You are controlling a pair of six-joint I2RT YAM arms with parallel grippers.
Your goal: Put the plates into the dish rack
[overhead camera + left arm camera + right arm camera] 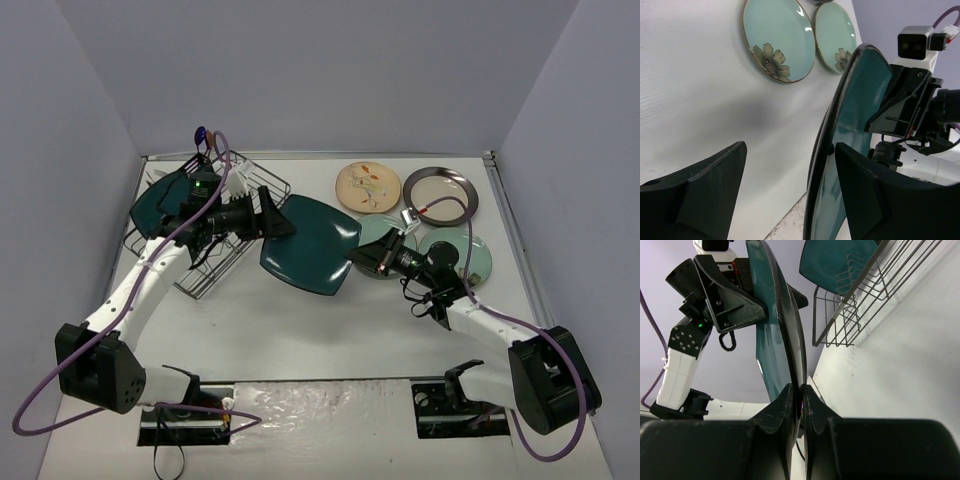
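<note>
My right gripper point(358, 262) is shut on the right edge of a dark teal square plate point(308, 243) and holds it tilted above the table; the right wrist view shows its fingers point(790, 405) pinching the rim of that plate point(771, 340). My left gripper point(278, 222) is open, its jaws straddling the plate's opposite edge point(832, 135), rim near one finger point(875, 200). A second teal plate point(160, 200) stands in the black wire dish rack point(210, 275). Two mint plates point(462, 255) point(777, 37), a cream floral plate point(368, 187) and a beige dark-rimmed plate point(441, 194) lie flat.
The rack sits at the back left, also showing in the right wrist view point(865, 300). Utensil handles point(203, 137) stick up at its far corner. Grey walls close in the table on three sides. The flat plates cluster at the back right.
</note>
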